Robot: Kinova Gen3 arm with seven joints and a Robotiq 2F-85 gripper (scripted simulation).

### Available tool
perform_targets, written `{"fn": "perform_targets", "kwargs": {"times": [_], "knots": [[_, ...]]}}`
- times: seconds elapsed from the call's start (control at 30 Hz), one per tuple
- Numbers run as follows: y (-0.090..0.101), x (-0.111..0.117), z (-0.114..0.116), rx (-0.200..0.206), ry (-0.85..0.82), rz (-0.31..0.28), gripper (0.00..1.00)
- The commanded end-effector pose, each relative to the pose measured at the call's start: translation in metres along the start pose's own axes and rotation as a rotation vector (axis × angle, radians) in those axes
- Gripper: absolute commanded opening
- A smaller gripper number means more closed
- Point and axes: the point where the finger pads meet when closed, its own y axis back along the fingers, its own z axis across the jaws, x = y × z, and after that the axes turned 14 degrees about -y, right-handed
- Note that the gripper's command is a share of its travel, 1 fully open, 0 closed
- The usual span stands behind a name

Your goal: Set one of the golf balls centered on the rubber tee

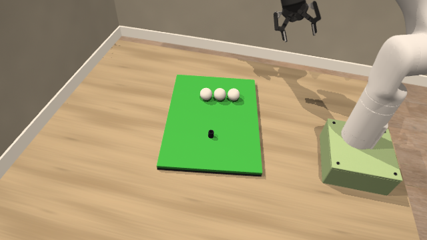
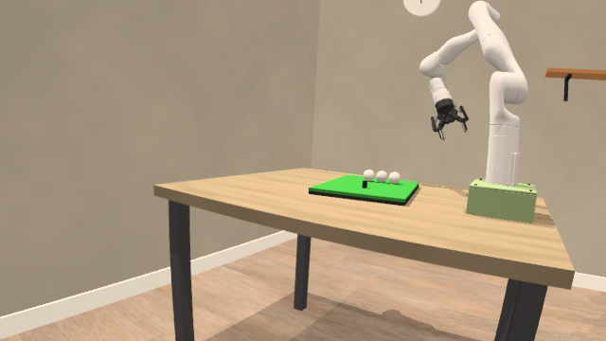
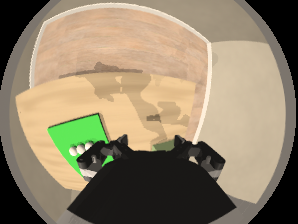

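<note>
The gripper hangs fully open and empty, and because the 3 golf balls touch, grasping 1 may push its neighbours away.

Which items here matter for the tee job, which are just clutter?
Job: three golf balls in a row, black rubber tee, green mat, open gripper.
Not part of it: wall shelf, wall clock, green arm base.

Bright green flat mat; three white golf balls; small black rubber tee; light wood-grain table top; pale green base box; white arm; black gripper.
</note>
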Motion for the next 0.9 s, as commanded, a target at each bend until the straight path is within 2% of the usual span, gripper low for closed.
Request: {"fn": "perform_targets", "kwargs": {"times": [0.0, 0.63, 0.87], "knots": [[0.001, 0.000, 0.000, 0.001, 0.000, 0.001, 1.00], [0.001, 0.000, -0.001, 0.002, 0.005, 0.003, 1.00], [-0.003, -0.006, -0.020, 0.016, 0.152, 0.055, 1.00]]}}
